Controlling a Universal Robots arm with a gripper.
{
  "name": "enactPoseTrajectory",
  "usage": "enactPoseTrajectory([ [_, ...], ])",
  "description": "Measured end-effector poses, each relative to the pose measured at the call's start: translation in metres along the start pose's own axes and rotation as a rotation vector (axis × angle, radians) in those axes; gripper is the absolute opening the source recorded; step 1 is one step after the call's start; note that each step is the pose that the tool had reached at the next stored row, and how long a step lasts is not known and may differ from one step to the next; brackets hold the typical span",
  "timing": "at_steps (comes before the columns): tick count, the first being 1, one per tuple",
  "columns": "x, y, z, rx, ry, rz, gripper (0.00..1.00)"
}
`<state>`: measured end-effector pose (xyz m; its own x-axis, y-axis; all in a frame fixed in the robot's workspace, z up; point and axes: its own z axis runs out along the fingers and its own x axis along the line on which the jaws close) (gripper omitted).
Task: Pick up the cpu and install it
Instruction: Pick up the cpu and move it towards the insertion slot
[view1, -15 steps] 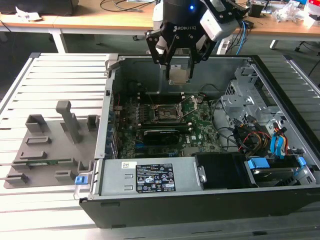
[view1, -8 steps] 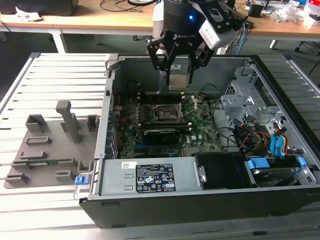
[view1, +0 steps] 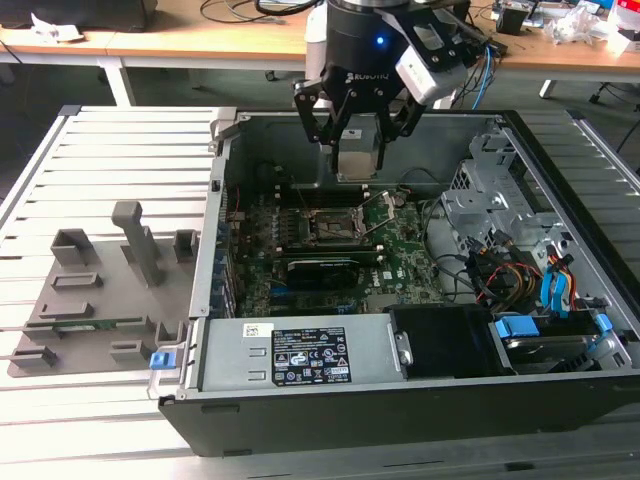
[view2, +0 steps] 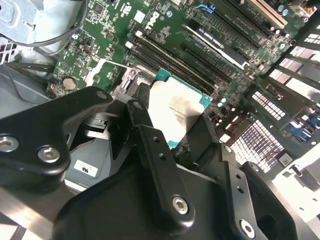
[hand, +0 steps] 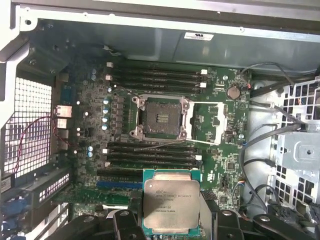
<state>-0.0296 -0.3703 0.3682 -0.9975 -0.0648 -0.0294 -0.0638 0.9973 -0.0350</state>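
1. Gripper (view1: 358, 140): two-finger unit on the arm, poised over the open computer case (view1: 300, 420). It is closed on the cpu, with black fingers (view2: 150, 145) clamping opposite edges.
2. Cpu (hand: 171, 206): flat square chip, pale metal top facing up, green rim showing. It is held in the air above the motherboard (view1: 400, 240) and touches nothing else. In the second wrist view it reads as slightly tilted (view2: 175, 112), though that may be the camera's angle.
3. Cpu socket (hand: 160, 117): dark square, contact field bare. Its metal frame appears swung aside, with the wire levers free. In the exterior view it sits at about six o'clock of the gripper (view1: 335, 225), near but not directly beneath.
4. Memory slots (hand: 150, 155): long dark rows flanking the socket on two sides.
5. Grey holder tray (view1: 100, 300): on the slatted table, at about eight o'clock of the gripper, well apart.
6. Handling note (judgement): centre the chip squarely over the socket and match its corner and edge notches before descent. Keep it level and lower it straight. Never slide it across the contacts. Let go only once it lies flat, clear of the levers and frame.
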Motion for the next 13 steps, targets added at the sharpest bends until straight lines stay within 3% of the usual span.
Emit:
enactPoseTrajectory([
  [6,-0.0006,0.0131,0.0084,0.0012,0.0001,0.000,0.54],
  [8,-0.0014,0.0229,0.0124,0.0023,0.0001,0.000,0.54],
  [10,-0.0018,0.0272,0.0151,0.0025,0.0002,0.000,0.54],
  [13,-0.0021,0.0343,0.0233,0.0026,0.0003,0.000,0.54],
])
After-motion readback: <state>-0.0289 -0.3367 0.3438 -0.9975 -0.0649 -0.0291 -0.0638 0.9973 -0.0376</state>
